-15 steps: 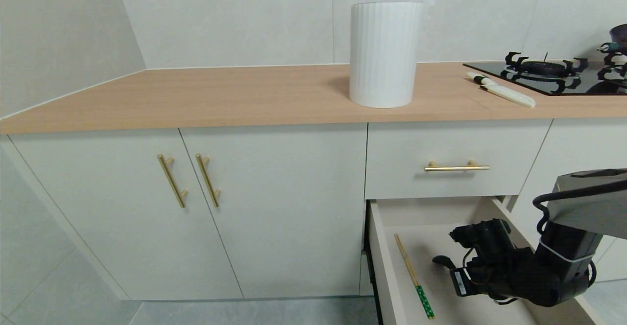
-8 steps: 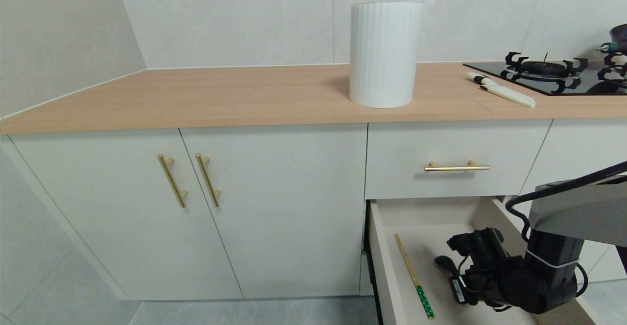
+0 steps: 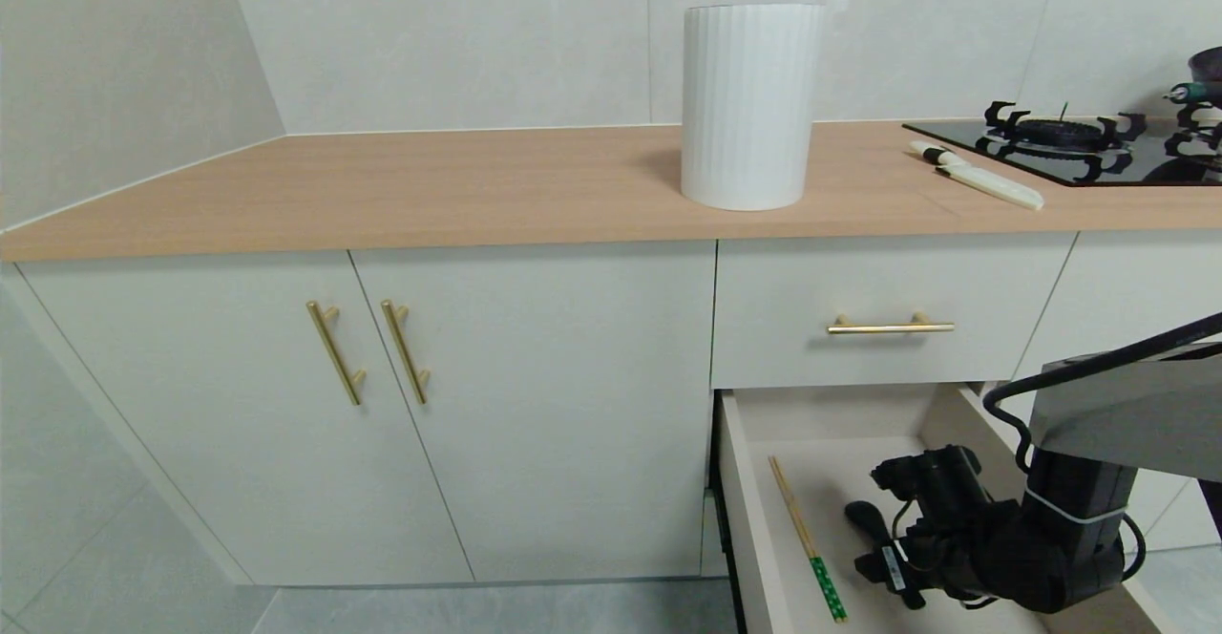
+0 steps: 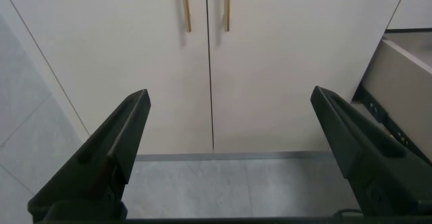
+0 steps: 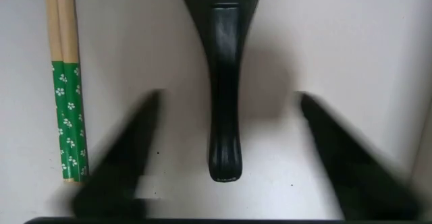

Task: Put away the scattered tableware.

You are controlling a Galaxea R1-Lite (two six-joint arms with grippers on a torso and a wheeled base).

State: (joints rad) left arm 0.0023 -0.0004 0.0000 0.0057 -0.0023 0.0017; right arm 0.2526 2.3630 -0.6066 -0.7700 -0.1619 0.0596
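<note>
Inside the open drawer: the right hand (image 5: pixel 228 99) is hovering low with its fingers spread wide and gripping nothing, and the black spoon (image 5: pixel 223 140) is lying flat on the drawer floor between them.
Beside the spoon: the green-tipped chopsticks (image 5: pixel 65 82) are lying near the left wall of the drawer (image 3: pixel 740 510), apart from the spoon.
Progress: spoon and chopsticks are sitting in the drawer, so that part is looking done. What seems to be a white knife (image 3: pixel 976 176) is waiting on the counter (image 3: pixel 430 185), and the drawer is standing open.
Room: the drawer walls are flanking the hand on both sides, so lifting upward and outward is looking like the free way out.
Counter edge: the knife is lying near the front edge, between the white ribbed canister (image 3: pixel 749 104) and the stove (image 3: pixel 1060 137).
Left hand (image 4: pixel 229 99): hanging wide open and empty before the cupboard doors (image 4: pixel 270 69), well apart.
</note>
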